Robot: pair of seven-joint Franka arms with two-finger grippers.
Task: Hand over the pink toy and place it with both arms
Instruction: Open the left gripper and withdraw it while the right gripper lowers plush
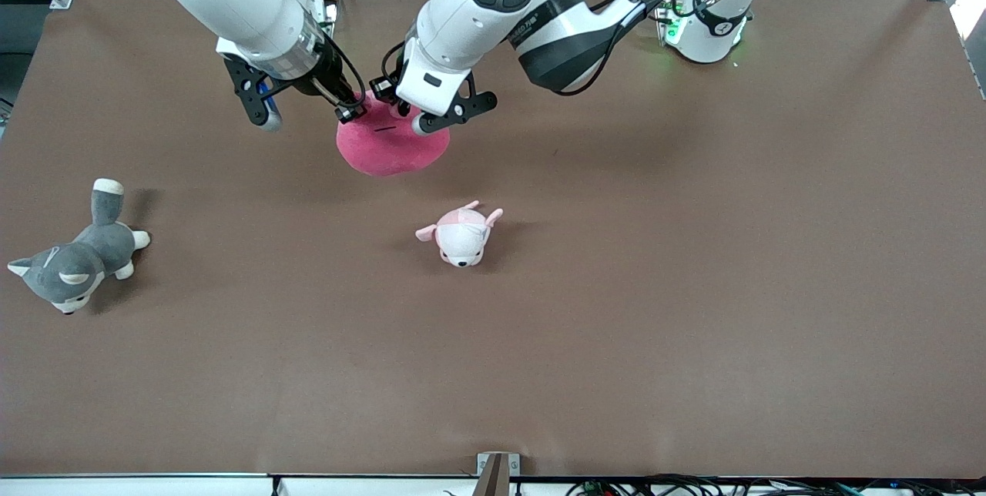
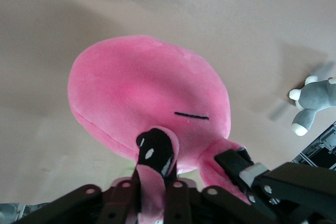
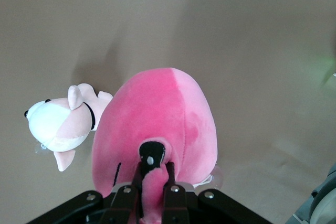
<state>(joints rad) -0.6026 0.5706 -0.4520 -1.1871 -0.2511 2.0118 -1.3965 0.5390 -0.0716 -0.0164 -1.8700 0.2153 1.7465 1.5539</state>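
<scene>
Toward the right arm's end of the table, a grey-and-white husky plush lies on its side, well apart from everything else. Over the table's middle, nearer the bases, the right gripper pinches a pale ear flap of the pink toy, jaws clamped tight on the fabric. The toy hangs between both grippers, above the brown table. The left gripper has the other ear flap between its fingers, jaws nearly closed on it. A white-and-pink puppy plush lies on the table nearer the front camera than the toy.
</scene>
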